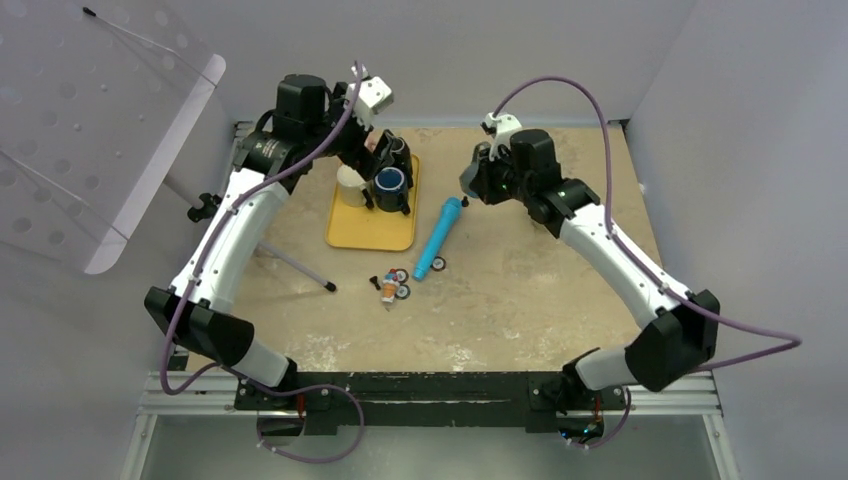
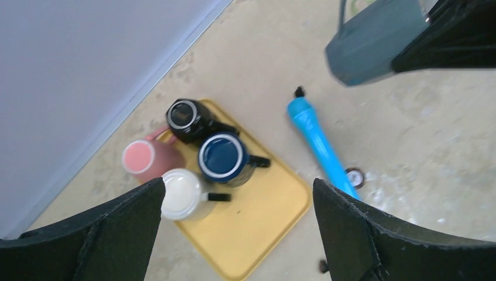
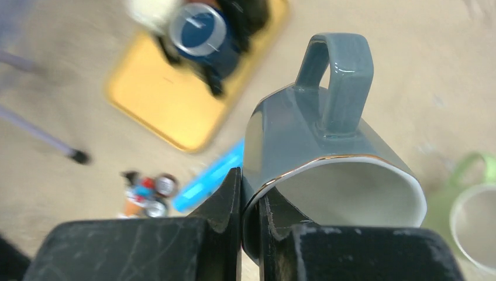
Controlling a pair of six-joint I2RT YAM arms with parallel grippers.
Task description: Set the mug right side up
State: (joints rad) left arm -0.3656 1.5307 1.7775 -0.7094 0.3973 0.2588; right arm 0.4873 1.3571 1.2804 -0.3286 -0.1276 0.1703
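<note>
A table (image 1: pixel 520 320) with a beige, mottled, stone-like top, paler in patches, is boxed in by plain pale grey walls: a back wall (image 1: pixel 450 50), a right wall (image 1: pixel 740 150) and a left wall (image 1: pixel 60 340). At the upper left a clear plastic panel (image 1: pixel 90 120) dotted with rows of holes hangs tilted over the table's corner, and below it a thin grey rod (image 1: pixel 295 267) with a black tip slants down to the tabletop. A silver metal rail (image 1: pixel 210 400) runs along the near edge, and the light is soft and even, with only faint shadows.
</note>
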